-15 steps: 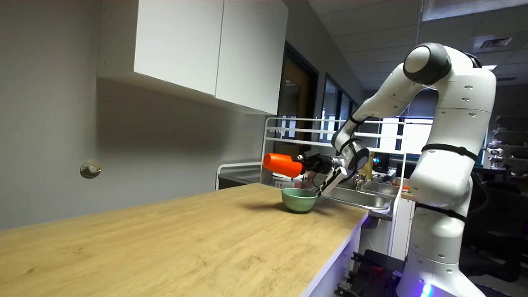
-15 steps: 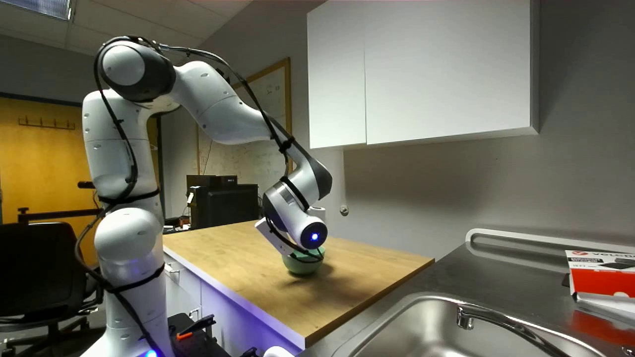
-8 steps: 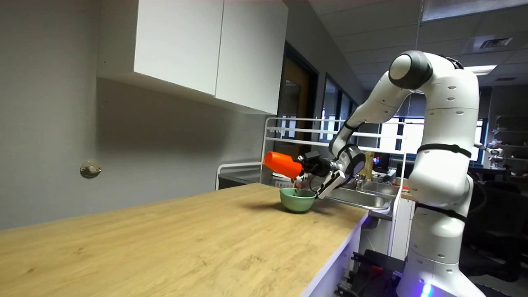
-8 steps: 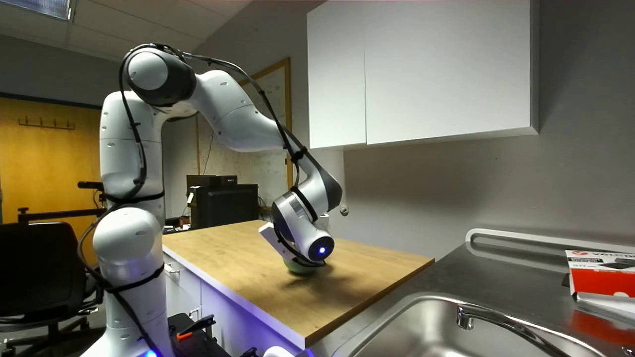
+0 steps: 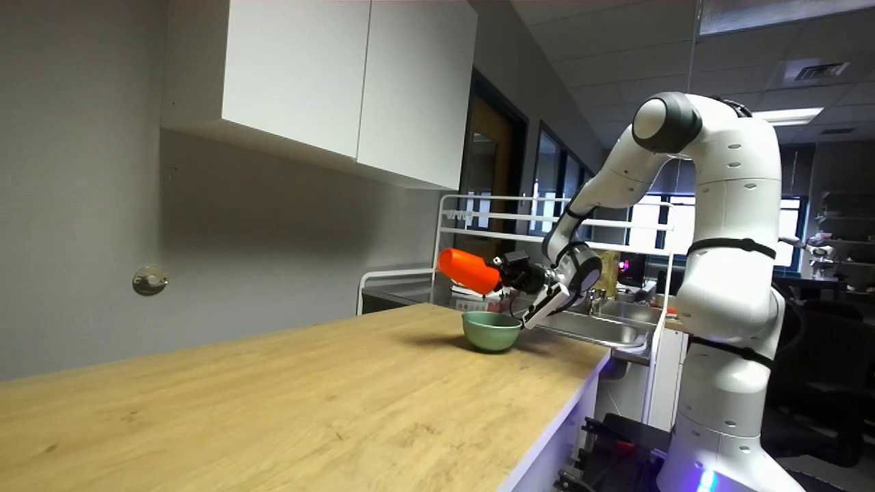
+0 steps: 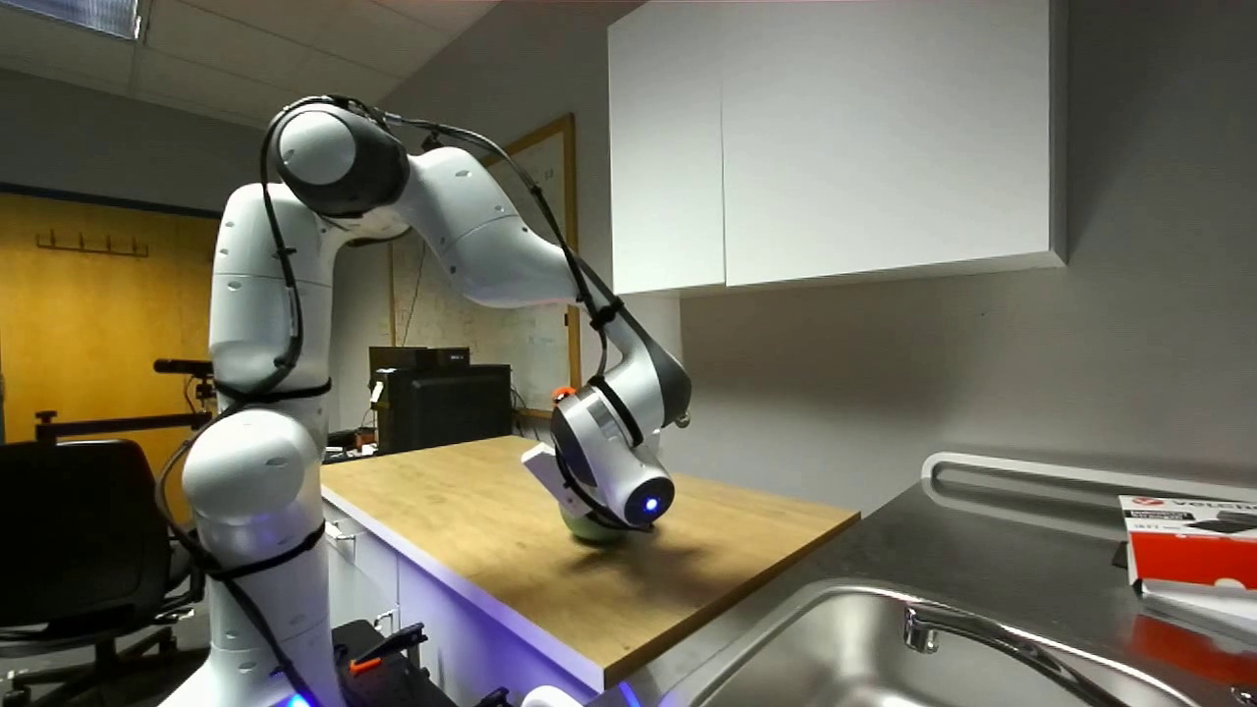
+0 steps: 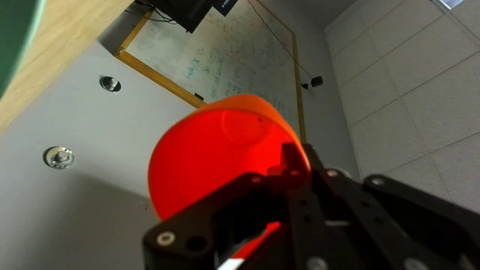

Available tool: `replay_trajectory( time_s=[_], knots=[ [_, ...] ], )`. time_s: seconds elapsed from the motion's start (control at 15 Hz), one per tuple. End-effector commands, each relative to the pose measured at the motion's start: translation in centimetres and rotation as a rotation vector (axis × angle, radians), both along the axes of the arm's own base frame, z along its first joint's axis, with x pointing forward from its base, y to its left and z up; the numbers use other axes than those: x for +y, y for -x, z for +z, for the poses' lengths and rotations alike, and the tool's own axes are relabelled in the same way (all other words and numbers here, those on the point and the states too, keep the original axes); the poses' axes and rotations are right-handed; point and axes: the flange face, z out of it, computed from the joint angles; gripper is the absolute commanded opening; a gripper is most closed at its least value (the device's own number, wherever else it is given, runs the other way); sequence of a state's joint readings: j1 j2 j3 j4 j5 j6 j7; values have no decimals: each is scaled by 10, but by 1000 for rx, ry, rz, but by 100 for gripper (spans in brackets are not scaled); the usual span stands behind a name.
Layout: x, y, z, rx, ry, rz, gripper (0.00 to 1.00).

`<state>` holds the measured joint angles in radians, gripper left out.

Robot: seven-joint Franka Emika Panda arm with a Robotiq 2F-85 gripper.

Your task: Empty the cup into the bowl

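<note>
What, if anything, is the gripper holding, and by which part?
The orange-red cup, by the wall at its rim: the gripper pinches it with one finger apparently inside, one outside.

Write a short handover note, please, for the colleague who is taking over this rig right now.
Gripper: shut on the wall of the orange-red tumbler, at its rim.
Tumbler: held above the green bowl, slanted, mouth lower than base.
Bowl: upright on the wooden countertop; its bottom is hidden.
Done: bits fell toward the bowl half a second ago; no stream shows now.
Left: dark specks show inside near the tumbler's base, so a little more tipping may be needed.
</note>
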<state>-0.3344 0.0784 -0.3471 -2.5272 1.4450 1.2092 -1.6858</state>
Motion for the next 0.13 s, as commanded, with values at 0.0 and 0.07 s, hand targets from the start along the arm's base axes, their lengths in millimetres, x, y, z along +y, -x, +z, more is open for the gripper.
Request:
replay_trajectory(
  time_s=[0.0, 0.07],
  knots=[
    [-8, -8, 4, -30, -5, 11, 1],
    [-8, -9, 4, -27, -3, 9, 1]
  ],
)
